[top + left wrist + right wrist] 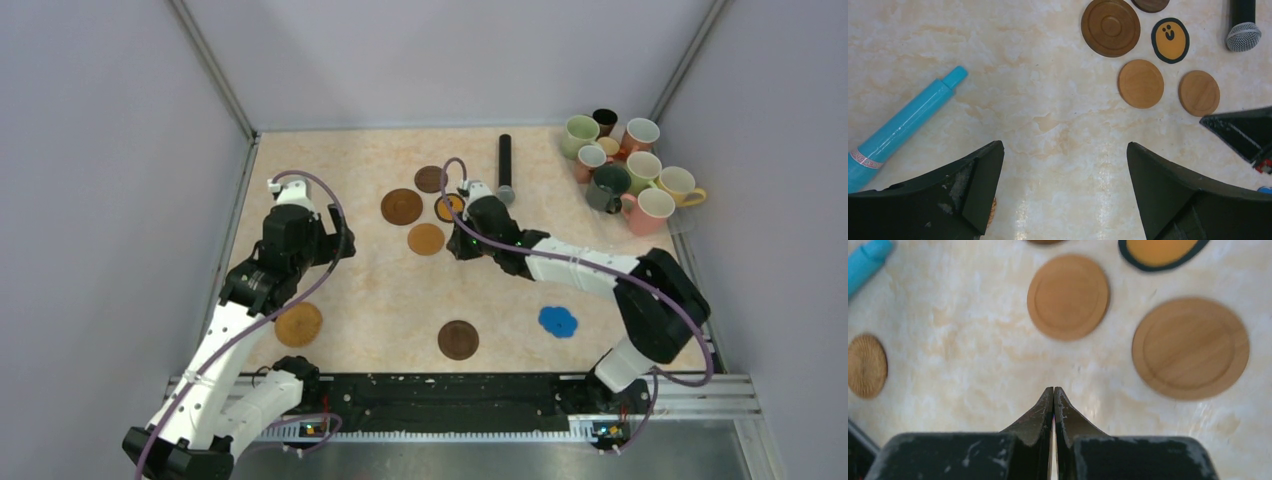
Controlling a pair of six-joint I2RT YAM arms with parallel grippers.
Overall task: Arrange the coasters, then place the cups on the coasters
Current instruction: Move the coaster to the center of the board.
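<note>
Fingers (973,185) of left gripper (1065,150) spread wide, empty; right gripper (1053,390) pinched together, holding nothing, over two tan coasters (1068,296). Cups (643,165) bunched in far right corner, off the mats.

No legible word, number or brand appears in any view. Left wrist view: the black-rimmed orange coaster (1170,40) bears a small dark face mark, two dots beside a curved mouth. The turquoise tube (903,127) carries a pale band (863,159) near its lower end, printed in reddish characters too small to read.
</note>
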